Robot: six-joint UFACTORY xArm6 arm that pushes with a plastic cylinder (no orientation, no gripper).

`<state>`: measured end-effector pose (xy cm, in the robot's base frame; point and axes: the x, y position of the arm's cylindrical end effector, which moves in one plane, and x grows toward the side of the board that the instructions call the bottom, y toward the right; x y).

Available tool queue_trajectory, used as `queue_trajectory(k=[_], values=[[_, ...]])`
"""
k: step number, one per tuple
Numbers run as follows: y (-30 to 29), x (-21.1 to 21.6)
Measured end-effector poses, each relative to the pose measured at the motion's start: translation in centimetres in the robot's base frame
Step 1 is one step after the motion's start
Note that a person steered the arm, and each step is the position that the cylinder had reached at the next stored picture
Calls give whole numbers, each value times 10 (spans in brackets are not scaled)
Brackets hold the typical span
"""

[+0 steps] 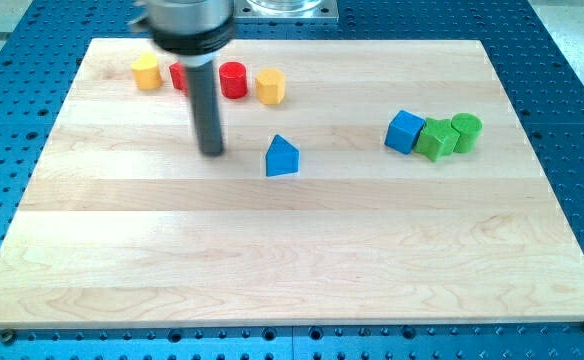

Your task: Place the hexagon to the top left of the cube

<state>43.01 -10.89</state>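
Note:
My tip [212,152] rests on the wooden board [292,260], left of a blue triangular block [282,157] and apart from it. At the view's top left lie a yellow block [147,72], a red block [179,76] partly hidden behind the rod, a red cylinder [233,80] and a yellow hexagon [270,87]. At the right sit a blue cube [405,131], a green star-like block [436,139] touching it, and a green cylinder [465,132].
The board lies on a blue perforated table [572,120]. A metal mount [287,8] shows at the view's top edge.

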Motion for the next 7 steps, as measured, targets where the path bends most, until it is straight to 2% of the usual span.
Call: queue_trajectory(k=[2,3,4,5,6,7], values=[[231,-2],[129,7],[-34,-21],[-52,-76],[20,-103],[56,-117]])
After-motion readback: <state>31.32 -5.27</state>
